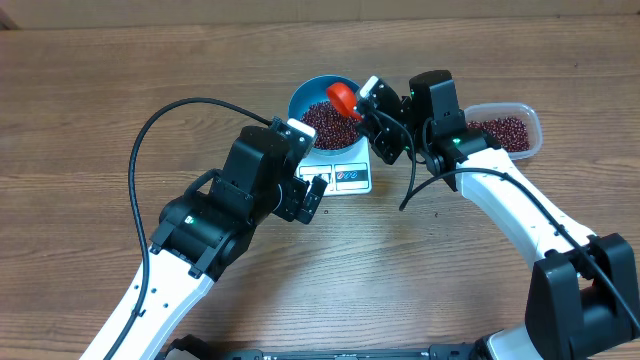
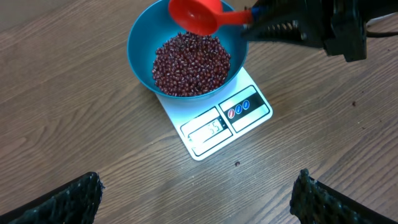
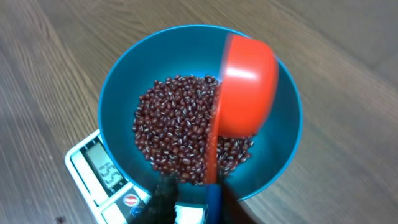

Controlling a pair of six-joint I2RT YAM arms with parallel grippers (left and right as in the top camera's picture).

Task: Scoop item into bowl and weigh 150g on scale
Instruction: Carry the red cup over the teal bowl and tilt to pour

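Nearest me, my left gripper hangs over the wooden table, fingers spread wide and empty. Beyond it I count one flat white rectangular scale and one round deep blue bowl standing on it. The bowl holds a loose heap of small dark red beans. One red plastic scoop hangs over the bowl's far rim, its handle clamped in my right gripper. Farthest, one clear plastic tub holds more beans.

Blue bowl; maroon beans; white scale; red scoop
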